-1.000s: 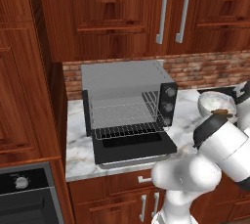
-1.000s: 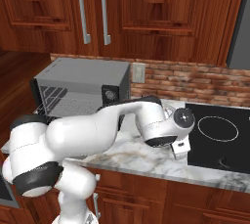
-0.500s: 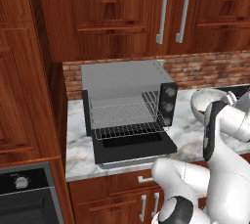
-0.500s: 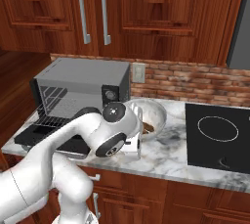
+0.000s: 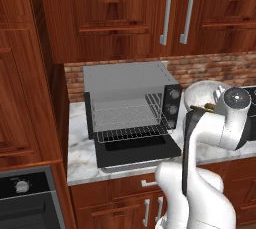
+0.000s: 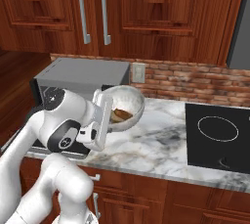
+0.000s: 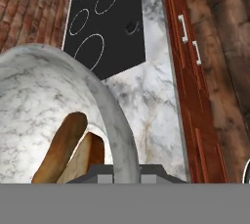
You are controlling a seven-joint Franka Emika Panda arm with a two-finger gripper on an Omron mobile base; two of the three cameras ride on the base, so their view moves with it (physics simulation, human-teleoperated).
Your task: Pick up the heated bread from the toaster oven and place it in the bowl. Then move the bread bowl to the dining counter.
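Left base view: the toaster oven (image 5: 131, 105) stands on the marble counter (image 5: 82, 155) against the brick back wall, its black door (image 5: 137, 151) dropped flat toward the front edge and its wire rack (image 5: 131, 132) bare. The bowl (image 5: 204, 96) is held up just right of the toaster oven, partly behind the white arm.

Right base view: the bowl (image 6: 128, 105) is lifted clear of the counter (image 6: 161, 147), tilted, in front of the toaster oven (image 6: 85, 74). The bread (image 6: 121, 116) lies inside it against the lower wall. The gripper (image 6: 108, 115) is clamped on the near rim. A black cooktop (image 6: 218, 137) occupies the right end of the counter.

Hand view: the two finger tips (image 7: 101, 173) are closed on the bowl (image 7: 44, 96) rim, one on each side of the wall. The bread (image 7: 66, 147) rests inside, beside the gripped rim. The cooktop (image 7: 105, 20) and the counter's front edge lie beyond.
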